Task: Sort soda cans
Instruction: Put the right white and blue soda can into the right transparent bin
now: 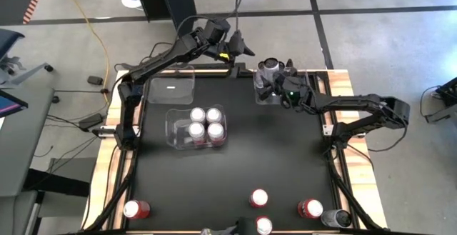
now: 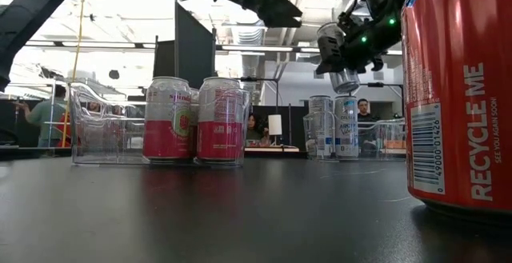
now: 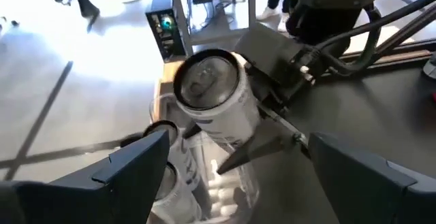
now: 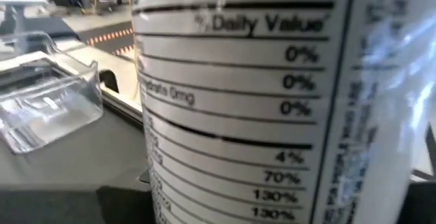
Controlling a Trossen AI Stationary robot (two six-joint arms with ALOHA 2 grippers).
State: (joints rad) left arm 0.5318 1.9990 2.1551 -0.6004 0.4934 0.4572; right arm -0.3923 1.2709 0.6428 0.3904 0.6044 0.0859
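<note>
My right gripper (image 1: 275, 74) is shut on a silver soda can (image 3: 211, 98) at the far right of the table. It holds the can above a clear bin (image 1: 265, 96) in which other silver cans (image 2: 334, 127) stand. My left gripper (image 1: 246, 48) hangs open and holding nothing just to the left of that can, high over the far edge. Several pink-and-white cans (image 1: 205, 123) stand in the middle bin (image 1: 173, 126). Red cans (image 1: 258, 198) and one dark can (image 1: 335, 218) stand upright along the near edge. My right gripper pinches the silver can's side wall (image 3: 248, 125) between its two fingers, one finger (image 3: 262, 148) on each side. The fingers come roughly level from the table's right, across the can. The can is lifted clear and tilted, its top (image 3: 204, 81) turned toward my left gripper.
An empty clear bin (image 1: 171, 86) sits at the far left. One red can (image 2: 460, 95) stands close to the low camera and blocks its right side. The dark tabletop (image 1: 271, 149) between the bins and the near cans is bare.
</note>
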